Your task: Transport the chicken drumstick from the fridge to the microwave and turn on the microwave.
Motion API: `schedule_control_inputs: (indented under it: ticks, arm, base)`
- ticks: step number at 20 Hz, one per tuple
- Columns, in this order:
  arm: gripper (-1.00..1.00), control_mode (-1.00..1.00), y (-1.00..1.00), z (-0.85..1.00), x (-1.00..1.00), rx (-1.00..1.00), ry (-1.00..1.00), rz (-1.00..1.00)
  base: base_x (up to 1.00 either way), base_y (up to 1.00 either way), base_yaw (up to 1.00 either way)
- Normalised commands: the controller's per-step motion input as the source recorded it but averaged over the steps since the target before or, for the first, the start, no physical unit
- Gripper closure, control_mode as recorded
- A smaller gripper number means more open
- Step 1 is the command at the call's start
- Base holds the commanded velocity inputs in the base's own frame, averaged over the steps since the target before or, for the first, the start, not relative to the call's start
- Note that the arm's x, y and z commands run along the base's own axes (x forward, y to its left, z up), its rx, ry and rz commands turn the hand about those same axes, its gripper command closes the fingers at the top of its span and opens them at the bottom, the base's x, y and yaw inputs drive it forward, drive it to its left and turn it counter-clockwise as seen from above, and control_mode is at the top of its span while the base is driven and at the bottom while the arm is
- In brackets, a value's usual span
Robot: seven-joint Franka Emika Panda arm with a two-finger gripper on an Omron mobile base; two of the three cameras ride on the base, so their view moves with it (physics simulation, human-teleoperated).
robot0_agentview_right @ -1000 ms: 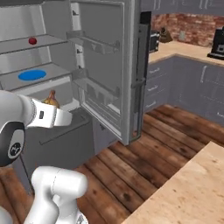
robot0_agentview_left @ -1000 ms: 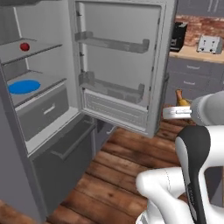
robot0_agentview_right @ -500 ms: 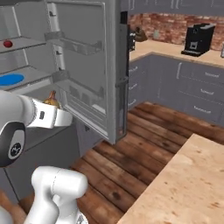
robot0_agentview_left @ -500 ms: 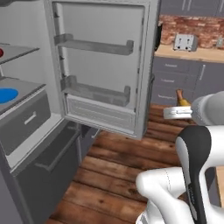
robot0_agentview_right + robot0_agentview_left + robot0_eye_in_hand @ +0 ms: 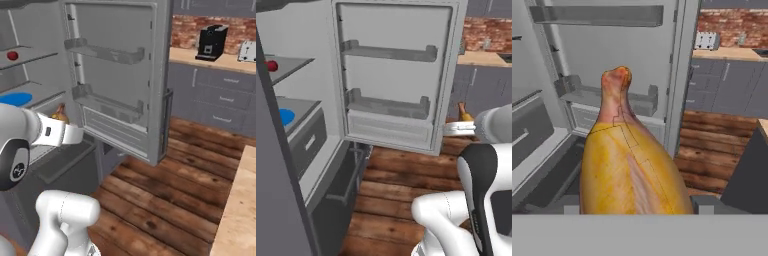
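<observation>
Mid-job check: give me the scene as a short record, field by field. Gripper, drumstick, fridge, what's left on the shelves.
gripper: closed on the chicken drumstick
chicken drumstick: out of the fridge, held in front of the open door, reddish end pointing away from the hand
fridge: door wide open, door racks bare
shelves: red fruit above, blue plate below
background: coffee machine and toaster on the counter

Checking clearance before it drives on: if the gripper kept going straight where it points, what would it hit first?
Probably the open fridge door, about at its lower shelf; the gripper holding the chicken drumstick faces it, though depth is unclear.
</observation>
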Motion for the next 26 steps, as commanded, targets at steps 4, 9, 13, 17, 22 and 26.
schedule_control_inputs:
  ticks: [4, 9, 13, 17, 22, 26]
  arm:
    - [1.0, 1.0, 0.0, 0.0, 0.0, 0.0, 0.0, 0.0]
    - [1.0, 1.0, 0.0, 0.0, 0.0, 0.0, 0.0, 0.0]
    - [1.0, 1.0, 0.0, 0.0, 0.0, 0.0, 0.0, 0.0]
    - [1.0, 1.0, 0.0, 0.0, 0.0, 0.0, 0.0, 0.0]
    - [1.0, 1.0, 0.0, 0.0, 0.0, 0.0, 0.0, 0.0]
    - [1.0, 1.0, 0.0, 0.0, 0.0, 0.0, 0.0, 0.0]
  base:
    - [-0.24, 0.57, -0.37]
    - [-0.34, 0.1, -0.46]
    - [-0.19, 0.0, -0.43]
    - [0.0, -0.02, -0.25]
    - [0.06, -0.02, -0.07]
    - [0.13, 0.0, -0.01]
